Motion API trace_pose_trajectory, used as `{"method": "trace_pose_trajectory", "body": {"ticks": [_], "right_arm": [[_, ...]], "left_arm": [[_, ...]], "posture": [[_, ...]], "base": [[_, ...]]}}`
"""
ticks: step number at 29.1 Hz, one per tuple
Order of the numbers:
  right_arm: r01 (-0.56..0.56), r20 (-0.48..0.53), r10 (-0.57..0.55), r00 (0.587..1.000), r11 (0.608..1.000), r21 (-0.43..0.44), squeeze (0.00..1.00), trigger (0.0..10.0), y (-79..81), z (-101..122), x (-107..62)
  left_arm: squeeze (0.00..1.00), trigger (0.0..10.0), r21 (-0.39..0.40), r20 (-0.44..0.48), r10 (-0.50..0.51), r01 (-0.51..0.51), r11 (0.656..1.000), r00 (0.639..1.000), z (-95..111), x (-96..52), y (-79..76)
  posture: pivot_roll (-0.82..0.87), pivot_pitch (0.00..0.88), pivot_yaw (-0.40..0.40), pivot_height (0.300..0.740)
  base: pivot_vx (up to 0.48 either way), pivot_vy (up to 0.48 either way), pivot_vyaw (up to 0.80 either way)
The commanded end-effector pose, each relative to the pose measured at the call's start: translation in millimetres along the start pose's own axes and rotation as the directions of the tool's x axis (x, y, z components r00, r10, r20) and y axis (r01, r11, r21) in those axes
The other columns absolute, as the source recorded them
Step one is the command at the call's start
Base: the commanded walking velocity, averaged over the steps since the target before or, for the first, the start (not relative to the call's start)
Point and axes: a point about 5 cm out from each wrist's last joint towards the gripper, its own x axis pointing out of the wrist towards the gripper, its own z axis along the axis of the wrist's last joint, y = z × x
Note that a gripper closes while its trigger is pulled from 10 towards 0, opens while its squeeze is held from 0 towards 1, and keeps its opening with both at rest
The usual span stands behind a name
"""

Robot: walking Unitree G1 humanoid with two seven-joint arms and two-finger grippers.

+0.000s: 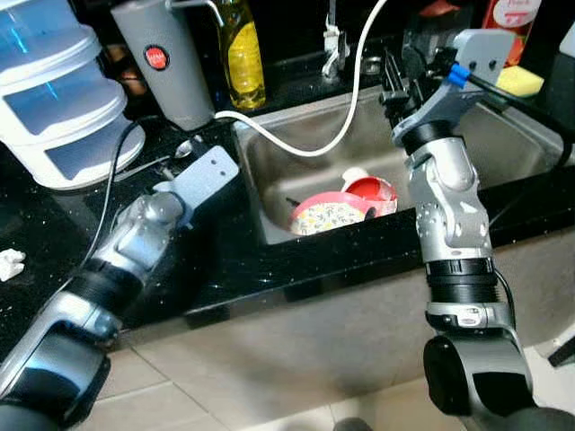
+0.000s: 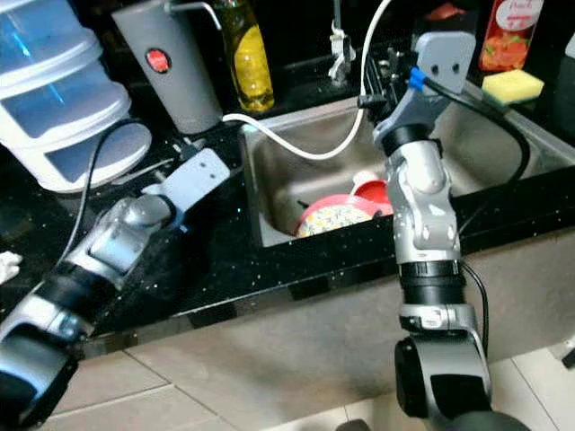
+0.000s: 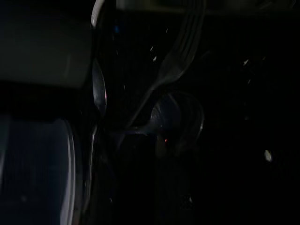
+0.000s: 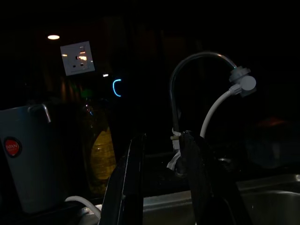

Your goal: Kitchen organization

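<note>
the robot stood at a black speckled stone countertop (image 1: 225,260) with a stainless steel sink (image 1: 296,171) set into it. the right gripper (image 4: 161,183) was raised over the back of the sink, just before the curved chrome tap (image 4: 187,75); its two long black fingers (image 4: 129,187) stood a narrow gap apart with nothing between them. a white hose (image 1: 341,117) ran from the tap head down across the basin and onto the counter. at the bottom of the sink lay a round plate with a flowered pattern (image 1: 328,215), touching a red-and-white bowl (image 1: 373,190) tilted beside it.

the left gripper's arm (image 1: 144,229) reached over the counter to the left of the sink, its wrist plate near a metal spoon (image 1: 184,149) lying on the stone. the left wrist view was very dark; it made out a metal fork (image 3: 180,61) and a second metal spoon (image 3: 176,117) on the counter, but i could not tell how the left jaws stood.

behind stood a grey metal jug with a red round badge (image 1: 166,58), a bottle of yellow liquid (image 1: 243,54), a stack of clear plastic tubs (image 1: 54,99) and a yellow sponge (image 1: 519,81) at the far right.
</note>
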Motion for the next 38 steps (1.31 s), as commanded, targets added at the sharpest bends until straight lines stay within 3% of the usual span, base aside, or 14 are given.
{"method": "trace_pose_trajectory", "body": {"ticks": [1,5,6,7,12,19,23,24,27,31,34,36,37,38], "right_arm": [[-0.014,-0.002,0.014,1.000,1.000,0.003,0.00,10.0,4.3,1.1,-0.3],[-0.011,-0.004,0.011,1.000,1.000,0.001,0.00,10.0,3.3,1.6,-0.7],[-0.010,-0.005,0.010,1.000,1.000,0.000,0.00,10.0,3.0,1.8,-0.9],[-0.010,-0.005,0.010,1.000,1.000,-0.001,0.00,10.0,3.0,2.3,-1.1],[-0.009,-0.005,0.009,1.000,1.000,-0.001,0.00,10.0,2.8,2.9,-1.5],[-0.022,-0.007,0.022,1.000,1.000,0.009,0.00,10.0,6.2,2.3,1.2],[-0.024,-0.005,0.024,1.000,1.000,0.011,0.00,10.0,6.7,2.5,1.8],[-0.025,-0.005,0.025,1.000,1.000,0.013,0.00,10.0,7.1,2.5,2.3],[-0.027,-0.003,0.027,1.000,1.000,0.016,0.00,10.0,8.3,2.2,3.2],[-0.029,0.006,0.029,1.000,0.999,0.013,0.00,10.0,9.4,3.8,4.3],[-0.028,0.012,0.028,1.000,1.000,0.012,0.00,10.0,8.8,5.5,4.9],[-0.022,0.023,0.022,0.999,1.000,0.010,0.00,10.0,6.7,9.2,5.9],[-0.022,0.023,0.022,0.999,1.000,0.010,0.00,10.0,6.7,9.2,5.9],[-0.018,0.028,0.018,0.999,1.000,0.010,0.00,10.0,5.5,10.5,6.3]], "left_arm": [[0.00,10.0,-0.015,-0.069,-0.074,0.073,0.997,0.995,-17.1,6.5,-19.2],[0.00,10.0,-0.023,-0.085,-0.076,0.074,0.997,0.993,-19.5,10.0,-18.5],[0.00,6.2,-0.022,-0.093,-0.078,0.076,0.997,0.993,-21.7,13.0,-17.8],[0.00,0.0,-0.020,-0.098,-0.086,0.085,0.996,0.991,-25.2,16.4,-17.7],[0.00,0.0,-0.014,-0.082,-0.093,0.092,0.996,0.992,-27.0,16.9,-18.2],[0.00,0.0,0.070,0.048,0.029,-0.032,0.997,0.998,-12.4,10.1,-0.8],[0.00,0.0,0.059,0.075,0.067,-0.071,0.996,0.995,-7.5,8.6,5.5],[0.00,10.0,0.069,0.115,0.112,-0.121,0.990,0.987,-1.1,5.2,12.2],[0.00,10.0,0.057,0.250,0.218,-0.239,0.969,0.943,20.6,-8.6,28.2],[0.00,10.0,-0.086,0.387,0.228,-0.211,0.974,0.894,46.9,-27.6,36.2],[0.00,10.0,-0.109,0.421,0.252,-0.227,0.968,0.871,56.1,-35.0,39.7],[0.00,10.0,-0.166,0.514,0.327,-0.282,0.945,0.793,79.2,-54.2,49.1],[0.00,10.0,-0.166,0.514,0.327,-0.282,0.945,0.793,79.2,-54.2,49.1],[0.00,10.0,-0.218,0.570,0.354,-0.279,0.935,0.742,92.8,-64.6,53.2]], "posture": [[-0.18,0.012,0.131,0.740],[-0.18,0.013,0.130,0.740],[-0.19,0.014,0.130,0.740],[-0.19,0.015,0.132,0.740],[-0.19,0.014,0.130,0.740],[-0.17,0.008,0.118,0.740],[-0.17,0.005,0.116,0.740],[-0.16,0.003,0.115,0.740],[-0.15,0.000,0.112,0.740],[-0.15,0.000,0.113,0.740],[-0.15,0.000,0.112,0.740],[-0.15,0.000,0.108,0.740],[-0.15,0.000,0.108,0.740],[-0.15,0.000,0.107,0.740]], "base": [[0.000,0.000,0.00],[0.000,0.000,0.00],[0.000,0.000,0.00],[0.000,0.000,0.00],[0.000,0.000,0.00],[0.000,0.000,0.00],[0.000,0.000,0.00],[0.000,0.000,0.00],[0.000,0.000,0.00],[0.000,0.000,0.00],[0.000,0.000,0.00],[0.000,0.000,0.00],[0.000,0.000,0.00],[0.000,0.000,0.00]]}}
